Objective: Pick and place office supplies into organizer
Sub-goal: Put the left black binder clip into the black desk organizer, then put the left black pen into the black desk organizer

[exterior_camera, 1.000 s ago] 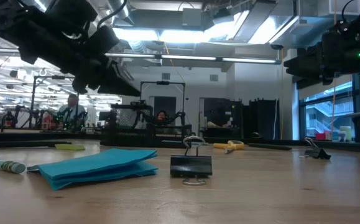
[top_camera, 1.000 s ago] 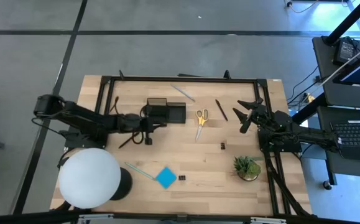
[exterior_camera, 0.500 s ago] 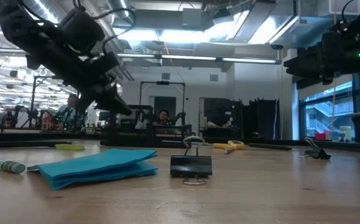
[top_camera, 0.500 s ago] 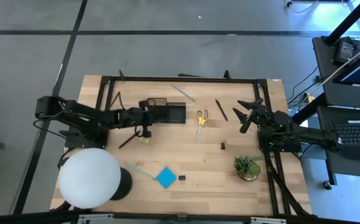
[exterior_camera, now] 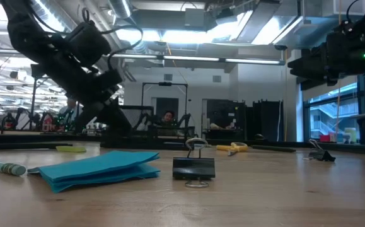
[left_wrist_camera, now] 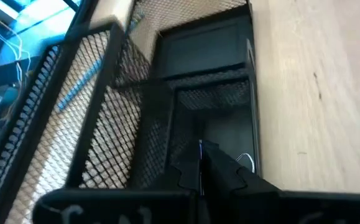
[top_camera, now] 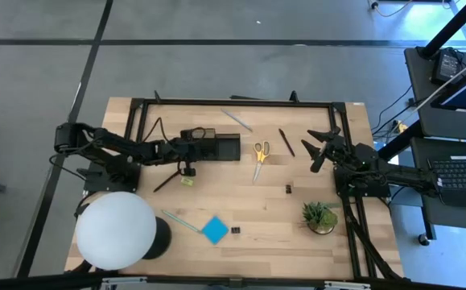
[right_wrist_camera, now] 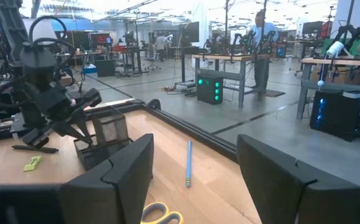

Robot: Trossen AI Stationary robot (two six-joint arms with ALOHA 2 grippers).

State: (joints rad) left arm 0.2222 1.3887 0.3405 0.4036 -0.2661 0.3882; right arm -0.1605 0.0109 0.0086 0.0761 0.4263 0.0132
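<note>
Organizer first: the small black mesh desk organizer (top_camera: 215,145) stands on the wooden table (top_camera: 297,234) toward its far side, left of the middle, and my left gripper (top_camera: 186,153) hangs directly over its left end. In the left wrist view I look down into its compartments (left_wrist_camera: 211,99), and the fingers are pressed together with a thin item between the tips; I cannot tell what this item is. I judge I keep the gripper there, pointing down, because I want to let the item go inside a compartment and not beside it. The small yellow-green piece (top_camera: 187,181) lies on the wood just near the organizer, on the side toward the white globe lamp (top_camera: 116,229), so it is not yet collected. My right gripper (top_camera: 323,147) waits well apart over the right part of the table, with its fingers partly open and holding nothing; I think I keep it open so it is ready for the things on its side. These are the yellow-handled scissors (top_camera: 260,153), the thin dark pen (top_camera: 286,142) and a small black clip (top_camera: 287,189). A blue pencil (top_camera: 237,120) lies near the far frame. On the near side rest the blue square note pad (top_camera: 214,229), a light teal pen (top_camera: 181,220) and another black binder clip (exterior_camera: 194,168). The green potted plant (top_camera: 319,216) is not my business.
</note>
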